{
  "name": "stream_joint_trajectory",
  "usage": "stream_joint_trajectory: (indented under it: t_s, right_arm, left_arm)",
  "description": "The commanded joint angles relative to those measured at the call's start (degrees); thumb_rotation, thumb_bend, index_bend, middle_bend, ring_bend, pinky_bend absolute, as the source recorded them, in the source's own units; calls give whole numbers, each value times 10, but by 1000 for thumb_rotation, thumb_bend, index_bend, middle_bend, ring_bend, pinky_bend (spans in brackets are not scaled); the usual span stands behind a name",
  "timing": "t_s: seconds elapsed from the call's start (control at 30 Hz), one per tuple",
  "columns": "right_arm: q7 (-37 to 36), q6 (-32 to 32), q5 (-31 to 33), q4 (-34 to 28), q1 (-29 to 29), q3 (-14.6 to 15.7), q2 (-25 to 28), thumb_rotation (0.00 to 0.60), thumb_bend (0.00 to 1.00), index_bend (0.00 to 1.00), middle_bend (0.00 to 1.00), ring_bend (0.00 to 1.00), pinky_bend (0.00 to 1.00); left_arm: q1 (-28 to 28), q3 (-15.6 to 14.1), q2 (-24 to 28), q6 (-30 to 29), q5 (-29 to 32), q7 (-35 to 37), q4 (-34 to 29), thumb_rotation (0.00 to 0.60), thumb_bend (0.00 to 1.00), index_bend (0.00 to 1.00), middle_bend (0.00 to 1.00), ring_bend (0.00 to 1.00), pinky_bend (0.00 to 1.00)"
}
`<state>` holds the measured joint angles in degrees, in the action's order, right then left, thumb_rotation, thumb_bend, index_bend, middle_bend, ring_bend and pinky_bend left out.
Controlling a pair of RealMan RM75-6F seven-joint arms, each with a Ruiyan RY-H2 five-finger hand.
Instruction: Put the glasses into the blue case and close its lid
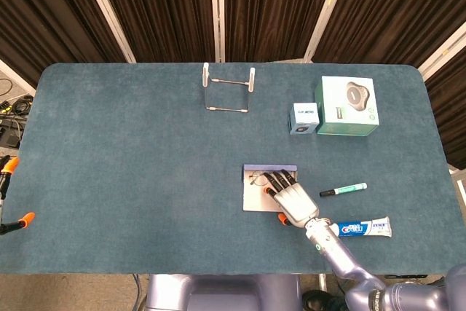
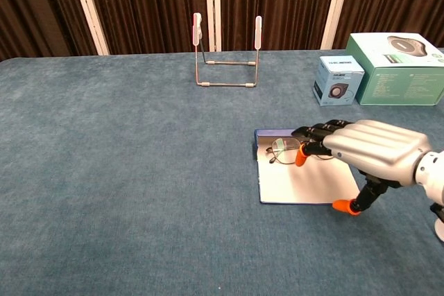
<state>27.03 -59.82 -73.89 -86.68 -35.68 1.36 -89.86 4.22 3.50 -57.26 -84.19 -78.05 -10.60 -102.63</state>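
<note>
The blue case (image 1: 255, 198) (image 2: 305, 184) lies open at the table's right middle, its white lid flat toward me. The thin-rimmed glasses (image 1: 258, 178) (image 2: 283, 149) rest in its far, blue-edged half. My right hand (image 1: 293, 200) (image 2: 374, 150) hovers palm down over the lid's right side, holding nothing. Its fingers reach out over the glasses' right lens and hide it, and its thumb hangs down by the lid's near right corner. Of my left hand (image 1: 10, 191) only two orange fingertips show at the head view's far left edge, spread apart off the table.
A wire stand (image 1: 228, 89) (image 2: 227, 57) stands at the back middle. A small blue box (image 1: 304, 118) and a green box (image 1: 347, 105) sit at the back right. A marker (image 1: 344, 190) and a toothpaste tube (image 1: 364, 228) lie just right of the case.
</note>
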Motion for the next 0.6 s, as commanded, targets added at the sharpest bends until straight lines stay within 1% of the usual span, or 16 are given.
stream_joint_trajectory:
  t_s: [0.03,0.6]
  right_arm:
    - [2,7,-4,16,-1,-2,-12,600,201,284,0,0,0]
    - [5,19,-5,48,3,-14,-34,600,206,289,0,0,0]
  left_arm:
    - [1,1,-2,3,5,-2,2,600,0,0,0,0,0]
    - [3,3,-7,6,11,-13,4,600,0,0,0,0,0]
